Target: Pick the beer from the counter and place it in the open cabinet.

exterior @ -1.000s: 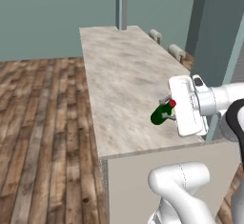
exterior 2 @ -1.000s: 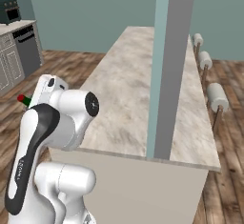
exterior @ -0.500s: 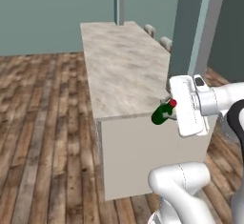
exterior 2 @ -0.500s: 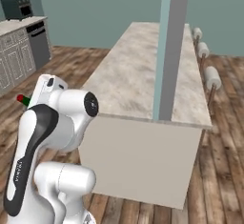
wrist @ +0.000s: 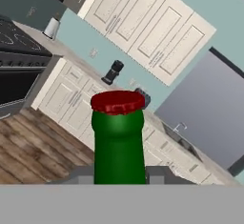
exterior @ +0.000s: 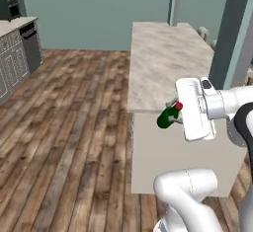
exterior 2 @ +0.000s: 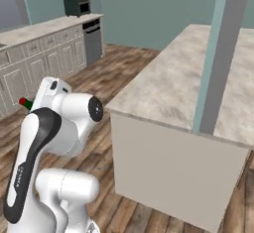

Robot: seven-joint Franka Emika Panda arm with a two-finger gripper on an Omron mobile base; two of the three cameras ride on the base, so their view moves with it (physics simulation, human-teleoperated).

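Observation:
My gripper (exterior: 174, 115) is shut on the beer (exterior: 167, 117), a dark green bottle with a red cap, held tilted in the air just off the near end of the counter (exterior: 160, 63). From the right base view the beer (exterior 2: 26, 102) peeks out left of the white hand, well away from the counter (exterior 2: 163, 86). The hand view looks along the beer (wrist: 119, 142), its cap pointing at a row of cream wall cabinets (wrist: 143, 23). Their doors look closed, and I cannot pick out the open cabinet among them.
A teal pillar (exterior: 230, 33) stands on the counter's right side. Grey base cabinets with a dark dishwasher (exterior 2: 92, 41) and a small oven (exterior 2: 77, 4) line the left wall. Wooden floor (exterior: 64, 127) lies between. The hand view holds a black stovetop (wrist: 19, 37) and a grey window (wrist: 209, 99).
The whole picture has shifted: the base has pulled back and swung left, so the counter sits farther right and the kitchen wall comes in. The beer stays in the gripper.

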